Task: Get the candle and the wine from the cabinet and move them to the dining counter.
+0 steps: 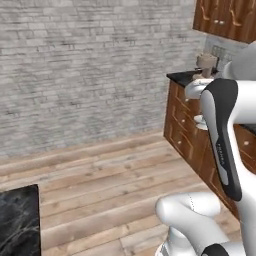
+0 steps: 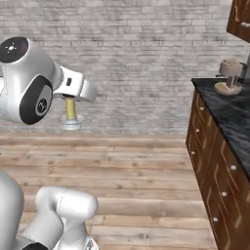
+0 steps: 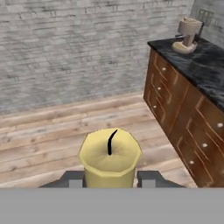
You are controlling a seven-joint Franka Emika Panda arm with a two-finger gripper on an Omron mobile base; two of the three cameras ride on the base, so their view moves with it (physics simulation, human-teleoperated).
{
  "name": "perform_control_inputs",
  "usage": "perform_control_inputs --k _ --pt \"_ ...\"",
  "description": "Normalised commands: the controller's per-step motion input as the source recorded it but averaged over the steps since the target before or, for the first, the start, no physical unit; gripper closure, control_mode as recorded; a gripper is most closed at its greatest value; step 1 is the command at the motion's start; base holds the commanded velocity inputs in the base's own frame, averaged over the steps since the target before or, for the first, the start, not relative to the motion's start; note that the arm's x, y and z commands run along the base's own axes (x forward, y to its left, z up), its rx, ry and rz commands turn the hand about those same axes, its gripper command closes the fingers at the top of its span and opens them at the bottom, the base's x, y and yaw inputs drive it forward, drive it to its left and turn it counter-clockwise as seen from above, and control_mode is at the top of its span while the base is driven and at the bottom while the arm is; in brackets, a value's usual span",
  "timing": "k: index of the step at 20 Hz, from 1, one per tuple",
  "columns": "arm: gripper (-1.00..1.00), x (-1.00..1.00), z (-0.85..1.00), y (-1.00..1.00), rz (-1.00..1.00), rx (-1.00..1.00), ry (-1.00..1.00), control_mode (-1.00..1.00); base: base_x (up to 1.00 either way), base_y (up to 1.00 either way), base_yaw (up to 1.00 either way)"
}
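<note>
The end effector (image 3: pixel 110 178) was clenched on the candle (image 3: pixel 110 156), its two dark fingers pressed against either side of the yellow wax. In the hand view the candle stood upright between them, its flat top and curved black wick facing the camera. The right base view showed the same candle (image 2: pixel 71 109) held in the air below the white hand, with its small round white holder under it, well above the plank floor (image 2: pixel 127 176) and in front of the grey brick wall (image 2: pixel 136 58). In the left base view the candle was hidden behind the arm's dark-and-white forearm.

To the right stood a run of brown wooden base cabinets (image 3: pixel 183 127) with small round knobs, carrying a black marble worktop (image 3: pixel 197 61) against the wall. A tan coffee machine (image 3: pixel 188 35) sat on that worktop near its far end; it also showed in the left base view (image 1: pixel 206 66) and the right base view (image 2: pixel 229 77). Brown wall cupboards (image 1: pixel 225 19) hung above it.

At the lower left corner of the left base view a corner of another black, pale-veined marble worktop (image 1: pixel 19 220) came into the picture, well apart from the held candle.
</note>
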Motion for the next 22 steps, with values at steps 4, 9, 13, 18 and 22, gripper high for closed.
perform_control_inputs --k 4,9,13,18,22 --pt "1.00 0.00 0.00 0.00 0.00 0.00 0.00 1.00 1.00 0.00 -0.01" --pt "1.00 0.00 0.00 0.00 0.00 0.00 0.00 1.00 0.88 -0.02 0.02" --pt "1.00 0.00 0.00 0.00 0.00 0.00 0.00 1.00 0.60 -0.04 0.20" --pt "1.00 0.00 0.00 0.00 0.00 0.00 0.00 1.00 0.59 0.00 0.51" --pt "1.00 0.00 0.00 0.00 0.00 0.00 0.00 1.00 0.41 -0.13 0.90"
